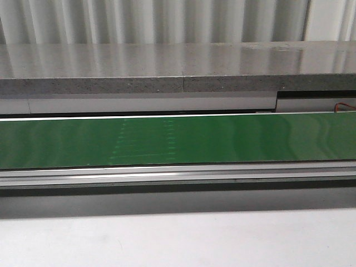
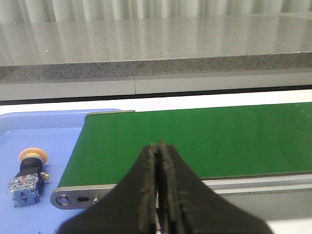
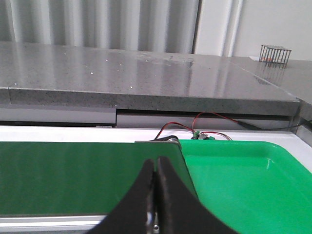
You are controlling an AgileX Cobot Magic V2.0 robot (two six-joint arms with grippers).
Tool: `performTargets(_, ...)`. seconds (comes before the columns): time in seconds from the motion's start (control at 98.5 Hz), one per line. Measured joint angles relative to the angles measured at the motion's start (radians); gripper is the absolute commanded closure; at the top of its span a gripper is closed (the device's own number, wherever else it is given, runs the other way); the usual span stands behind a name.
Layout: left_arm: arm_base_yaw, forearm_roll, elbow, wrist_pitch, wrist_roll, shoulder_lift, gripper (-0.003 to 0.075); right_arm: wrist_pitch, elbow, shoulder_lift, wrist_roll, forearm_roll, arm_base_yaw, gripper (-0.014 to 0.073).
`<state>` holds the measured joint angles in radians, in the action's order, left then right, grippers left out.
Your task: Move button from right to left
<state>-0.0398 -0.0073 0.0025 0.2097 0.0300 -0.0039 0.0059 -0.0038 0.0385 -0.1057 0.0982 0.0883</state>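
Button on the blue tray
The button [image 2: 28, 176] stood unlabelled, yellow cap upward; both tools, left [image 2: 158, 195] and right [image 3: 156, 195], were pressed together.

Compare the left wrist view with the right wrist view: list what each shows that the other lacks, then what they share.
Only the left wrist view shows the blue tray beside the belt's end, with the button lying in it, yellow cap and grey contact block. Only the right wrist view shows the green tray, which looks empty, red wires behind it and a small wire cage on the counter. Both show the green conveyor belt, the grey counter and a shut dark pincer: left pincer, right pincer.
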Motion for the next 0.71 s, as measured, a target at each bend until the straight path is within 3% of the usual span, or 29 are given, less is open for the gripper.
performTargets(0.711,0.0,0.0,0.0,0.003,0.0,0.0,0.0741,0.035,0.032,-0.05,-0.006,0.01,0.002,0.0659)
